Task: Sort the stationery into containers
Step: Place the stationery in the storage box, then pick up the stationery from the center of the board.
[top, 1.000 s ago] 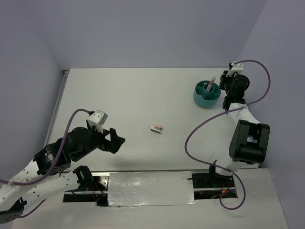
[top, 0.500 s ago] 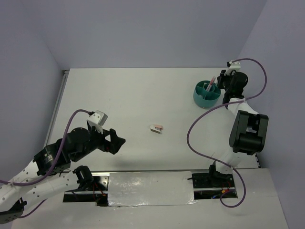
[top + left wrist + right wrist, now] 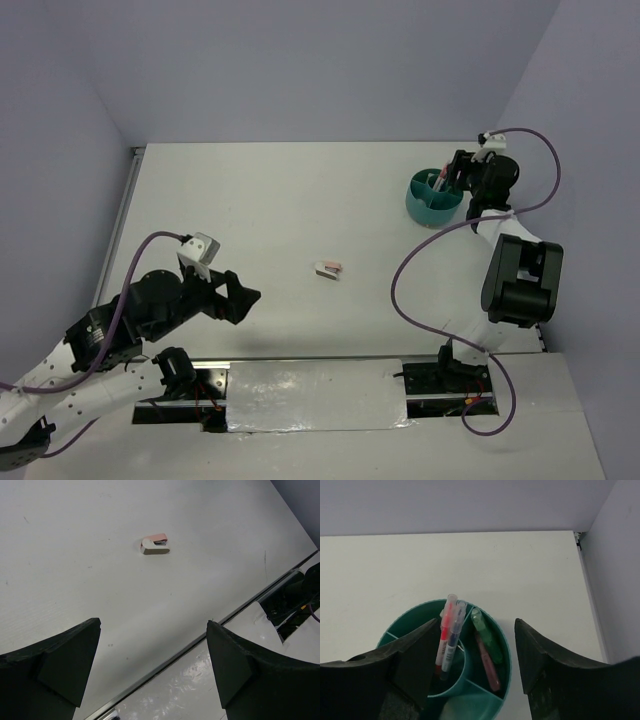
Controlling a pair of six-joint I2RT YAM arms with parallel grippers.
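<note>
The round teal organiser stands at the far right of the table. In the right wrist view its wall encloses a red pen and a blue pen standing in the middle cup. A green pen and a dark pink pen lie in an outer compartment. My right gripper hangs open just above the organiser, gripping nothing. A small pink-and-white stationery item lies mid-table, also in the left wrist view. My left gripper is wide open, held high near the front edge, well short of that item.
The table's metal front edge strip runs under the left gripper. The right wall and back corner stand close behind the organiser. The right arm's purple cable loops over the table's right part.
My right gripper has come down a little over the organiser and its jaws have gone from nearly shut to open. The left arm has barely shifted.
</note>
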